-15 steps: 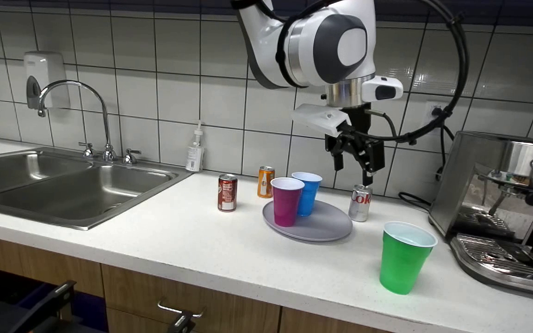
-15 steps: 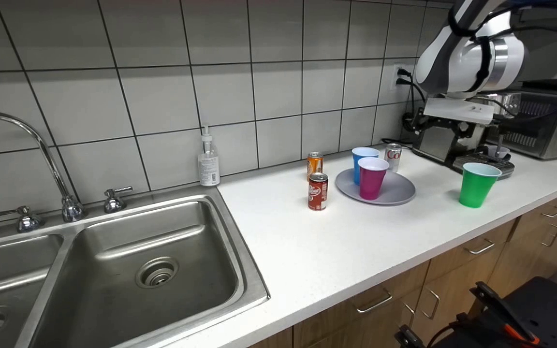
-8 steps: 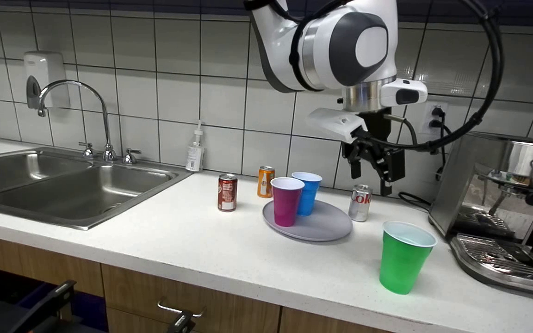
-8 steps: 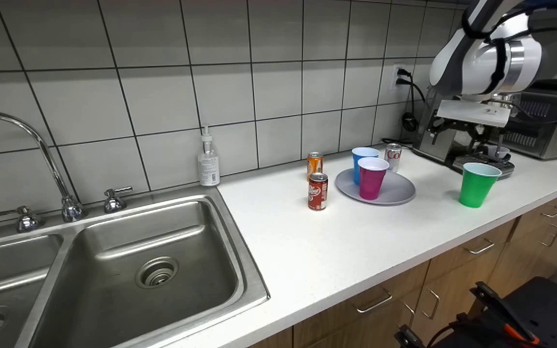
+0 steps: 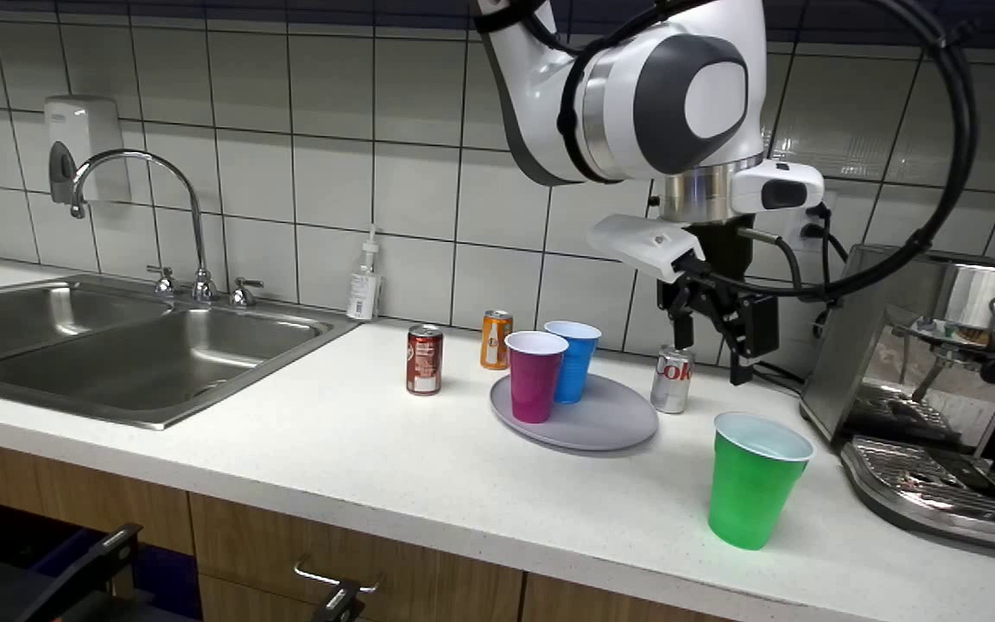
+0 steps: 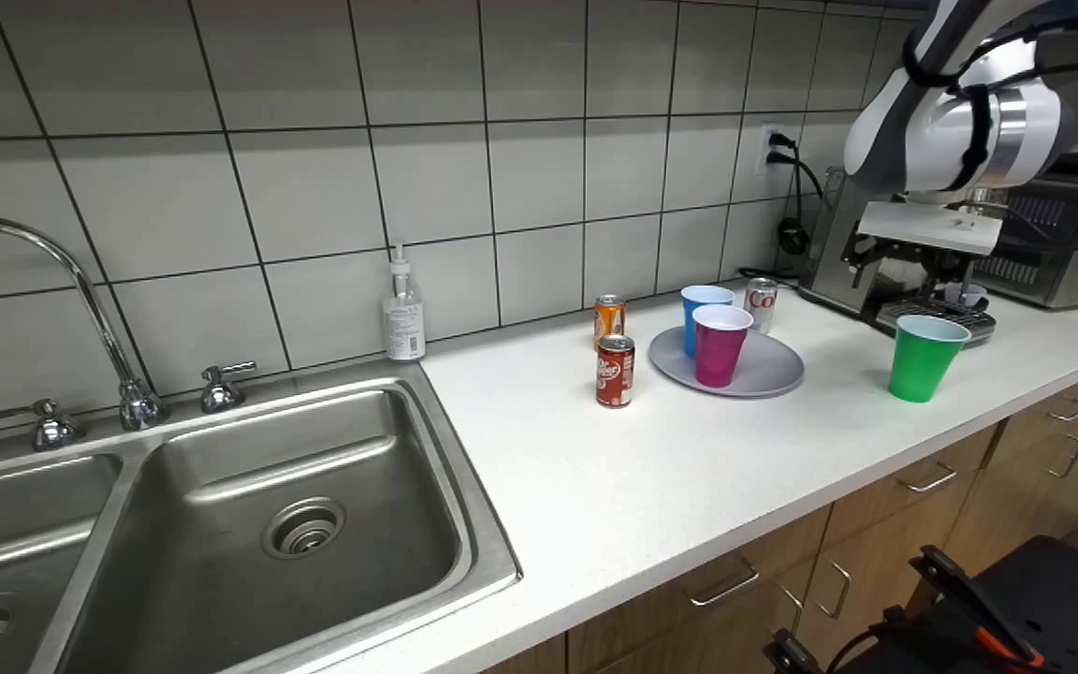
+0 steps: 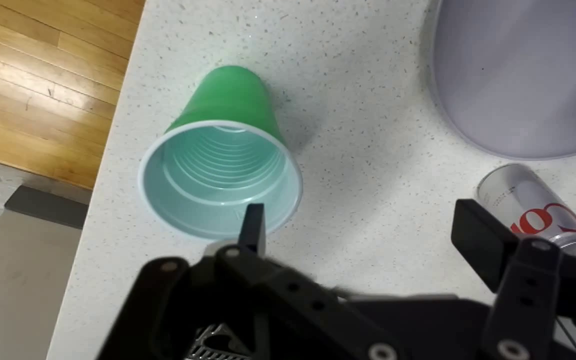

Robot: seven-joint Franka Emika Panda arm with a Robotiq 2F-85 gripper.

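My gripper (image 7: 363, 216) stands open over the white counter with nothing between its fingers. In the wrist view the left fingertip overlaps the rim of an upright green cup (image 7: 230, 97), and the right one partly covers a silver Coke can (image 7: 533, 200). In an exterior view the gripper (image 5: 712, 352) hangs above the counter, behind and higher than the green cup (image 5: 757, 488), apart from it. The can (image 5: 673, 380) stands just left of the lower finger there. A grey plate (image 5: 610, 423) carries a magenta cup (image 5: 535, 380) and a blue cup (image 5: 578, 358).
An espresso machine (image 5: 938, 345) stands close to the arm's right. Red (image 5: 424, 363) and orange (image 5: 495, 341) cans stand left of the plate. Further left are a soap bottle (image 6: 404, 318) and a sink (image 6: 314, 449). The counter's front edge runs near the green cup.
The arm and gripper have moved right and somewhat down in the exterior views, from above the silver can towards the green cup's side. The jaws remain open; cups, cans and plate stay put.
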